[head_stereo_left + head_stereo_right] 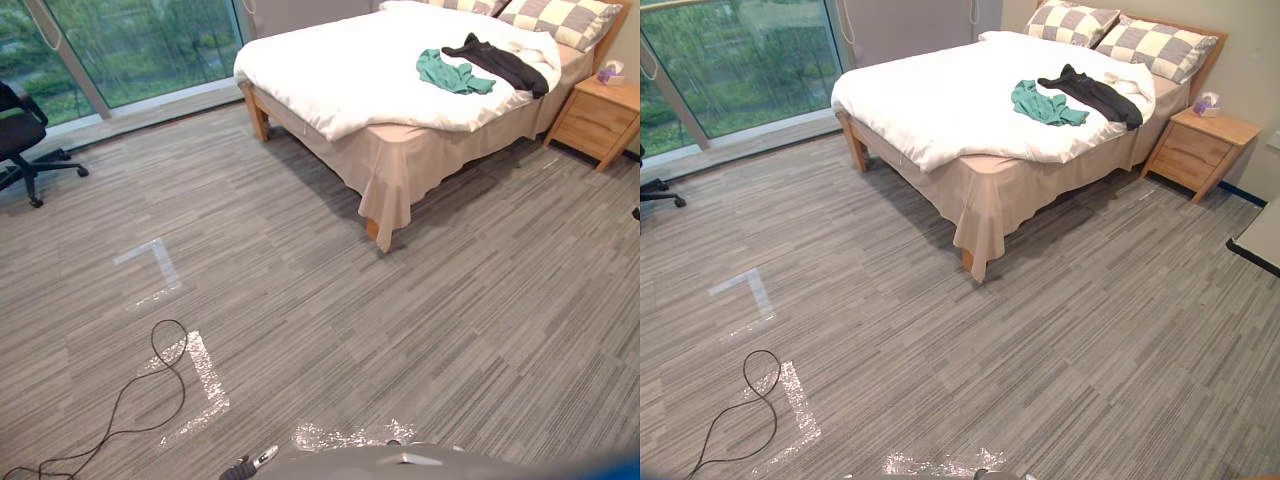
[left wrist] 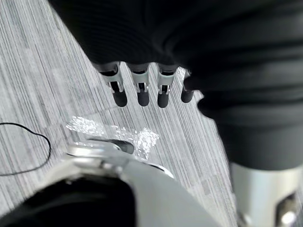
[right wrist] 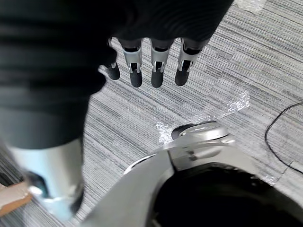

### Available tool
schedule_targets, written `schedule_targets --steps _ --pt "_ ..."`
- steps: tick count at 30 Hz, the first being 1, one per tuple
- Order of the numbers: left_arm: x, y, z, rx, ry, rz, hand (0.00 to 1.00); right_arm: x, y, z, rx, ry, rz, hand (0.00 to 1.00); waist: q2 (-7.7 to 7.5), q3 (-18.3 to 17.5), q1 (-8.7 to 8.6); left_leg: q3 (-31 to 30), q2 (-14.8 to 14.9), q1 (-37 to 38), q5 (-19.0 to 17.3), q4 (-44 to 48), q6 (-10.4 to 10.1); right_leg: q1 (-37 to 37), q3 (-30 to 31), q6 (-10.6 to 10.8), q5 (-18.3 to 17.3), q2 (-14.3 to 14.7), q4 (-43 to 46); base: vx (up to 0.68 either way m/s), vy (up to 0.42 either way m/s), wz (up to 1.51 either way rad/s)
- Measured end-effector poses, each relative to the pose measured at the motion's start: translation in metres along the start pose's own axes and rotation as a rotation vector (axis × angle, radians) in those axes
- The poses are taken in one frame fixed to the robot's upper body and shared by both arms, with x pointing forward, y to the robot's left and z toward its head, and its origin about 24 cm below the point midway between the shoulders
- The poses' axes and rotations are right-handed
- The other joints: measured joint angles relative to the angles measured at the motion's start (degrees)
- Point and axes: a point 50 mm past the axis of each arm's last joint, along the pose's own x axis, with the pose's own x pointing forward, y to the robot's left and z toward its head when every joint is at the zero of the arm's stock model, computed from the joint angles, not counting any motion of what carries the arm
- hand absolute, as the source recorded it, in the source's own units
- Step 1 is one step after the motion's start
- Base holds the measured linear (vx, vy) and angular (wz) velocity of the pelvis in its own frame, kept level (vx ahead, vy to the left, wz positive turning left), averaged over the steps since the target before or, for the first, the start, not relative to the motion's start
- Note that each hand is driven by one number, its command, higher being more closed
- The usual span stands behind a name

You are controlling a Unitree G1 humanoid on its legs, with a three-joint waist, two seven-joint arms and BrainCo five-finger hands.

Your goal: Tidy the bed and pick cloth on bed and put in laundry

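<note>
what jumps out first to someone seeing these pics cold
The bed with its white duvet, at the far right of the room, draws the eye first. On it a green cloth and a black cloth lie side by side near the checked pillows. The left hand and the right hand hang open over the grey floor, holding nothing, well short of the bed.

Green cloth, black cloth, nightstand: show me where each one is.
green cloth (image 1: 452, 75), left eye view, middle of the crumpled fabric.
black cloth (image 1: 501, 63), left eye view, midway along its length.
nightstand (image 1: 1192, 152), right eye view, on the drawer front.
</note>
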Motion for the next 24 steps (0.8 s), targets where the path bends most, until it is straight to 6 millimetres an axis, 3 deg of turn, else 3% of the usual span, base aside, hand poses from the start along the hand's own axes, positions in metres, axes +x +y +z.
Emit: schedule_targets --steps 6,19,21,24 --pt "0.002 -0.003 0.009 0.084 -0.024 -0.048 0.0 0.002 0.003 0.005 0.014 0.004 0.004 0.0 -0.23 1.3 -0.01 0.1 -0.4 2.2 -0.6 -1.6 -1.2 4.6 -1.7 3.9 2.5 -0.2 -5.8 0.09 0.049 0.02" --pt "0.004 -0.003 0.017 0.164 0.008 -0.051 0.0 0.006 0.009 0.013 0.014 0.008 0.015 0.0 -0.88 3.5 0.05 0.1 -0.7 5.0 -1.0 -2.0 -1.8 7.6 -2.3 4.1 3.1 -0.3 -7.8 -0.01 -0.008 0.0" --pt "0.004 -0.003 0.019 0.169 0.023 -0.081 0.0 0.006 0.011 0.013 0.039 0.006 0.0 0.0 -1.3 3.9 0.01 0.3 -0.8 4.9 -1.0 -2.1 -1.8 6.3 -2.4 1.8 0.9 -0.6 -4.3 -0.05 -0.04 -0.02" --pt "0.004 -0.002 0.023 0.212 0.031 -0.106 0.0 0.006 0.014 0.014 0.09 -0.005 -0.005 0.0 -2.3 5.0 -0.14 0.8 -1.3 4.5 -2.4 -1.9 -0.6 -0.7 -2.5 2.6 -5.7 -2.6 9.1 -0.12 -0.007 -0.05"
